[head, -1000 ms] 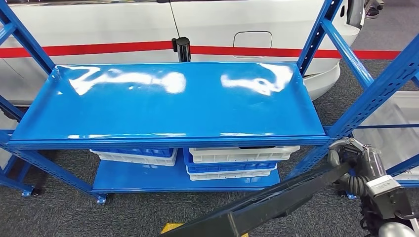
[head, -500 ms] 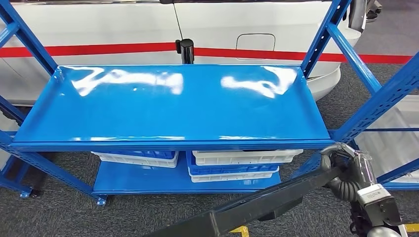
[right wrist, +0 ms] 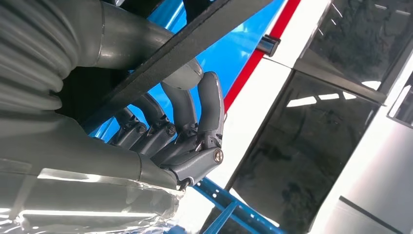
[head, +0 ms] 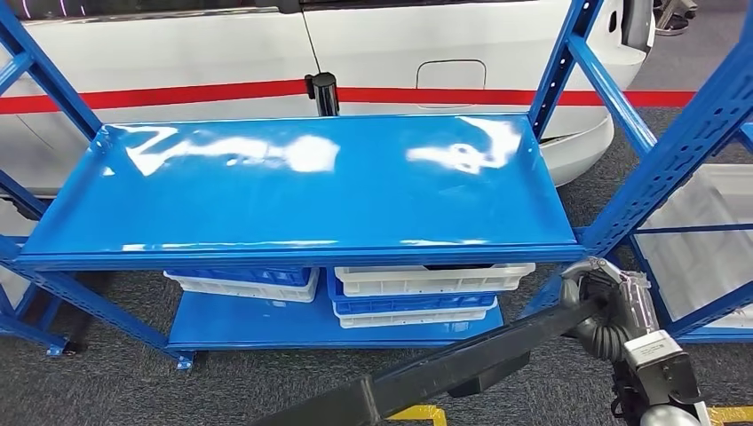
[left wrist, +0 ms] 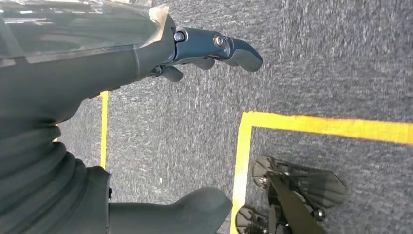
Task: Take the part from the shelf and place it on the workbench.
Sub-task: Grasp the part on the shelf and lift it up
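The right robot hand point(head: 597, 302) holds one end of a long black bar point(head: 462, 364), the part in this task, with its fingers point(right wrist: 195, 122) wrapped over the bar's edge and the thumb beneath. The bar is off the shelf point(head: 302, 186) and runs from the hand, low beside the shelf's right post, down across the front toward the lower left of the head view. Gripped at 1 end only, it slopes downward, probably because its free length sags or is kept low to clear the shelf frame. The right arm is bent, wrist low, by the post. The left robot hand point(left wrist: 204, 51) hangs over grey carpet with yellow floor lines point(left wrist: 243, 161), fingers apart and holding nothing. White and blue bins point(head: 417, 288) sit on the bottom shelf. No desk is visible yet.
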You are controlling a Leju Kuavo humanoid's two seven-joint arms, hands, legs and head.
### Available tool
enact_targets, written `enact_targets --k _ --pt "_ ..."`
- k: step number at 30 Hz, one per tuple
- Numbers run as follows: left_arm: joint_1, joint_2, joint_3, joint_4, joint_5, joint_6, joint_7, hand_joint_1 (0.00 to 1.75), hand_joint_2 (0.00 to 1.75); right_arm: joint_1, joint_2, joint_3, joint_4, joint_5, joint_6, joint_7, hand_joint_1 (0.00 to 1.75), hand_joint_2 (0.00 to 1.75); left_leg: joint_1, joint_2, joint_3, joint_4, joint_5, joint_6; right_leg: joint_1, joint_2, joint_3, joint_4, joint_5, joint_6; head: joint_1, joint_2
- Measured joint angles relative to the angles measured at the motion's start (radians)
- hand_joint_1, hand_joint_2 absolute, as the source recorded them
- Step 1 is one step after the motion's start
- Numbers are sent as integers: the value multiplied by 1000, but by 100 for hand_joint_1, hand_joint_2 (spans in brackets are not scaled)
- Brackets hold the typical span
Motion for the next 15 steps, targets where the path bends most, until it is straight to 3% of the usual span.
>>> enact_targets --k 2,3,4,5,7,9,11,13,15 --pt "0 -1 0 0 -6 -1 1 0 175 12 6 0 0 1 -1 -3 175 175 2 1 -57 134 -71 -8 5 -3 -4 1 2 -6 0 0" --pt "1 -1 0 0 -9 -1 1 0 175 19 11 0 0 1 -2 -5 175 175 3 1 -77 182 -86 -9 7 -4 -5 1 2 -7 0 0" --pt "1 -1 0 0 -11 -1 2 0 175 25 16 0 -1 2 -2 -7 175 175 3 2 -82 196 -81 -8 9 -4 -5 1 2 -7 0 0" --pt "1 -1 0 0 -14 -1 2 0 175 31 20 -1 -1 2 -2 -10 175 175 3 2 -66 169 -55 -4 12 -4 -4 1 2 -7 -1 0" --pt "1 1 0 0 -19 0 2 0 175 40 28 -2 -4 4 -2 -16 175 175 0 1 6 32 11 13 15 -3 -1 1 1 -7 0 0" --pt "0 3 0 0 -25 0 2 0 175 48 35 -4 -8 4 -3 -21 175 175 -7 2 60 -72 44 27 18 -3 -2 -1 2 -6 0 0" --pt "-1 4 0 0 -27 0 2 0 175 56 41 -5 -12 4 -3 -24 175 175 -13 4 67 -93 46 32 19 -3 -4 -4 4 -1 -1 0" --pt "-1 4 0 0 -29 0 2 0 175 63 45 -8 -18 4 -2 -27 175 175 -9 7 74 -115 55 39 21 -4 -10 3 -2 5 -2 0" --pt "-2 4 0 0 -33 0 2 0 175 66 47 -12 -21 3 1 -29 175 175 -3 10 82 -136 68 46 24 -4 -41 67 -38 3 0 0"
